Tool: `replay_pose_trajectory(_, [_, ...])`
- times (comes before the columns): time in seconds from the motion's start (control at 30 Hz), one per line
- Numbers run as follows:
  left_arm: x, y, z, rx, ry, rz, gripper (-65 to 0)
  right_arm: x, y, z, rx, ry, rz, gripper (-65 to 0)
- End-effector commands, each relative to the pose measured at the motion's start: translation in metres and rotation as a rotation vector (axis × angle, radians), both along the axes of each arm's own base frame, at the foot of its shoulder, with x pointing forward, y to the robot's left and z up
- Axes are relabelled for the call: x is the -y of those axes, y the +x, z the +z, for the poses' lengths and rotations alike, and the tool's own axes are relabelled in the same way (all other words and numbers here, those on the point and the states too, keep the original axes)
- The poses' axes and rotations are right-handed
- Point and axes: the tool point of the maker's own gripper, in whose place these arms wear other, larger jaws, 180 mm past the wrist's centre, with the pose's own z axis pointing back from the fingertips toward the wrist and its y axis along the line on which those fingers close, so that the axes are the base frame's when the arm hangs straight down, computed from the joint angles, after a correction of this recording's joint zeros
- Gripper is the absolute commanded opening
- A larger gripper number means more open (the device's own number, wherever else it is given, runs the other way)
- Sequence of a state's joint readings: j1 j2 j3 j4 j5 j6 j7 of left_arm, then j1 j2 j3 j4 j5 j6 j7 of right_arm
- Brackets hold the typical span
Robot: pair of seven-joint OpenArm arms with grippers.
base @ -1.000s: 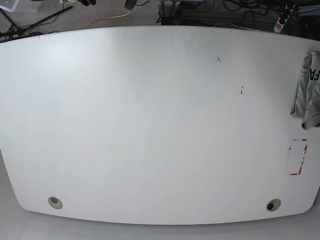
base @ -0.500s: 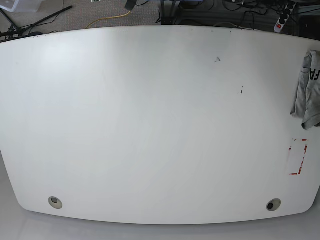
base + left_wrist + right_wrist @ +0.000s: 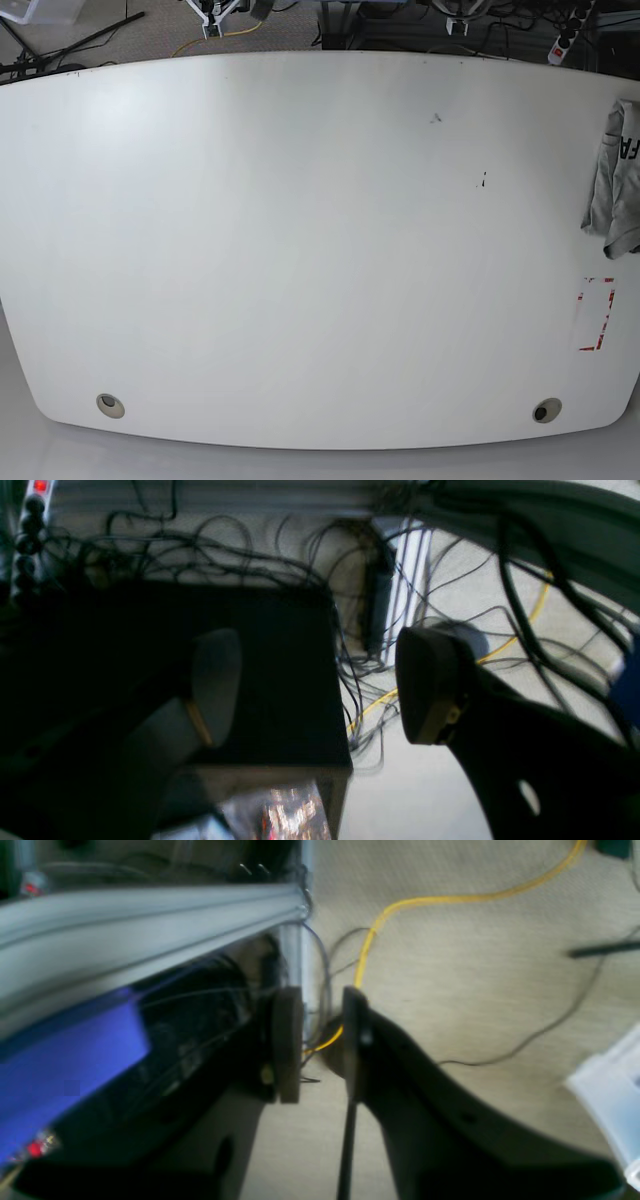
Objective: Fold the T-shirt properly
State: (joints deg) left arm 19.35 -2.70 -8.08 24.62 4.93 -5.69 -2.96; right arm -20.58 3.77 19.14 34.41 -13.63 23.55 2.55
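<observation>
1. White table [image 3: 300, 250] was seen unchanged; new white parts were seen beyond its far edge.
2. Shirt [image 3: 620, 180] was left bunched at the right edge.
3. Left gripper [image 3: 320, 685] was held wide, empty; right gripper [image 3: 320, 1040] narrowly parted, empty.

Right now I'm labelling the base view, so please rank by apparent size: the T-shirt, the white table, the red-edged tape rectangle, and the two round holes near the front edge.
1. White table, by far.
2. T-shirt, partly cut off by the frame.
3. Red-edged tape rectangle.
4. Left hole and right hole: look alike, not ranked apart.
</observation>
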Motion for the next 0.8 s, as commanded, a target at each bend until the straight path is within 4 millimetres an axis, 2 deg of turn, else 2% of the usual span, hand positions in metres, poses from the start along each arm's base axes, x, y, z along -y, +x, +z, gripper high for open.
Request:
replay_pose_trajectory(0.0, [-0.008,0.011,-0.005,-0.006,0.035,0.009,-19.9,0.002,0.012,-0.009,-0.006,-0.024,0.001,-51.8])
replay_pose_trajectory(0.13, [-0.006,0.023,-0.008,-0.007,0.031,0.012,-19.9,0.003,0.021,-0.016,-0.029,-0.053,0.009,-51.4])
replay_pose_trajectory(0.23, [-0.003,0.041,-0.009,0.012,0.023,0.003,-19.9,0.001,0.026,-0.019,-0.038,-0.06,0.023,-51.4])
replay_pose_trajectory(0.33, [0.005,0.04,-0.013,-0.019,0.008,-0.043,-20.1,0.0,0.03,-0.02,-0.037,-0.061,0.042,-51.4])
replay_pose_trajectory(0.77, [0.01,0.04,-0.016,-0.043,0.0,-0.034,-20.0,-0.001,0.034,-0.02,-0.033,-0.064,0.074,-51.2])
